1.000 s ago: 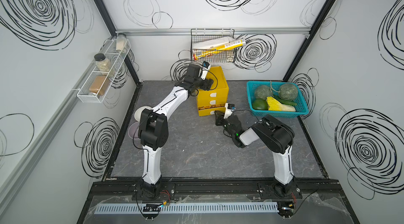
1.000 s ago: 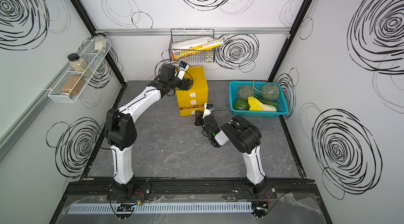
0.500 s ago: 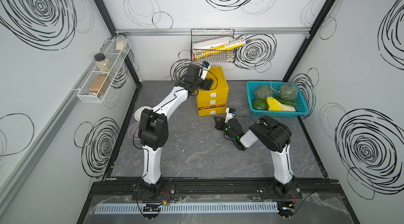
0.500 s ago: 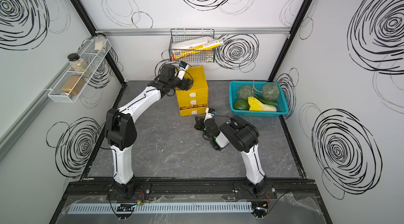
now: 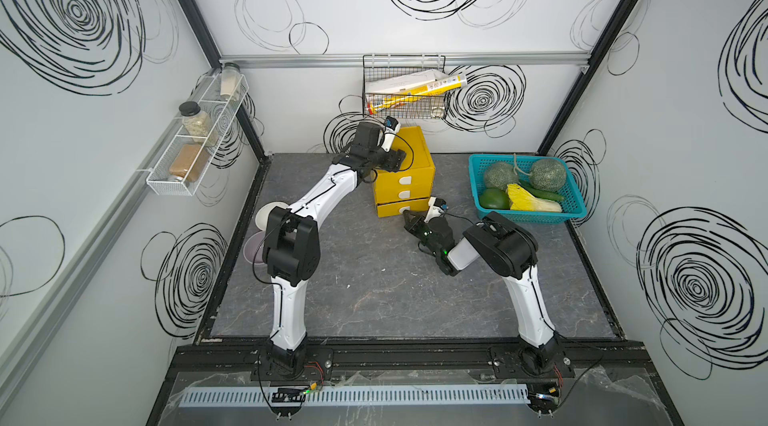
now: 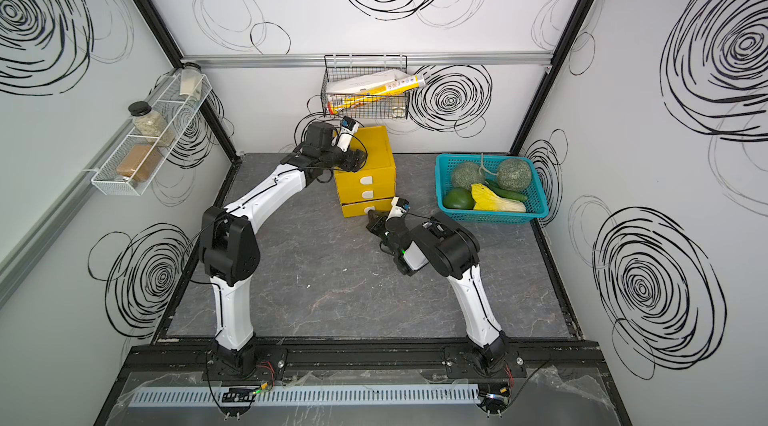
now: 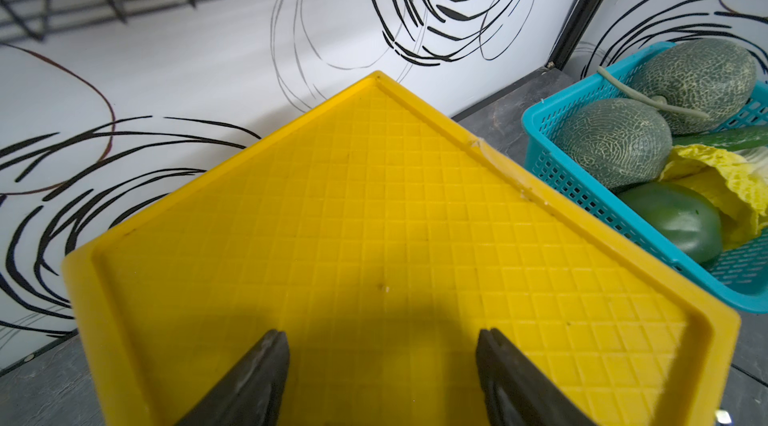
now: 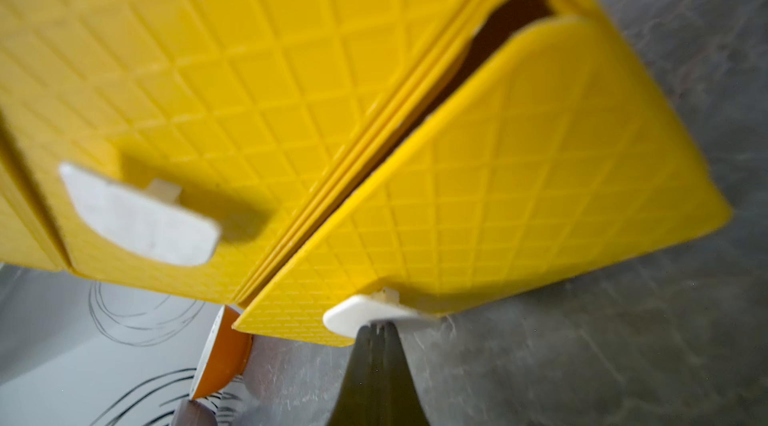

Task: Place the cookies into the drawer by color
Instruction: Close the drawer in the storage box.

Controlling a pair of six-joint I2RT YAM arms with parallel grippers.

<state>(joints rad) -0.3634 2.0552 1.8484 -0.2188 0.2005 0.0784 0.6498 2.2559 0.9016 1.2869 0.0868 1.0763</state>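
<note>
- My left gripper (image 5: 397,158) sits over the chest (image 5: 409,153), at the top's left front edge. This shows in both top views (image 6: 359,158).
- In the left wrist view its jaws stand released (image 7: 382,361), both dark fingers (image 7: 257,378) spread over the chest's ribbed top (image 7: 374,203) with nothing between them. Whether the pads touch the plastic I cannot tell.
- My right gripper (image 5: 409,219) lies low on the table (image 5: 374,291), pointing at the front of the bottom drawer (image 5: 390,209).
- In the right wrist view its jaws are clenched together (image 8: 376,330), the tips touching the edge of that drawer's white tab (image 8: 361,315). I cannot tell whether they pinch the tab or only press against it.
- The bottom drawer (image 8: 519,178) is ajar, with a dark gap between it and the drawer above. I cannot tell what lies inside.
- The middle drawer's tab (image 8: 141,216) shows beside it, and that front sits flush.
- The chest (image 6: 370,149) stands near the back of the table, under the wire basket (image 5: 405,112) on the rear wall.
- The teal basket (image 5: 532,216) stands to the chest's right, well apart from it. It holds two melons (image 5: 548,173), a cucumber, a yellow leafy cabbage and a green fruit.
- Two bowls, one white (image 5: 265,214) and one greyish (image 5: 251,246), sit at the table's left edge behind my left arm.
- A wire shelf (image 5: 166,187) with jars hangs on the left wall.
</note>
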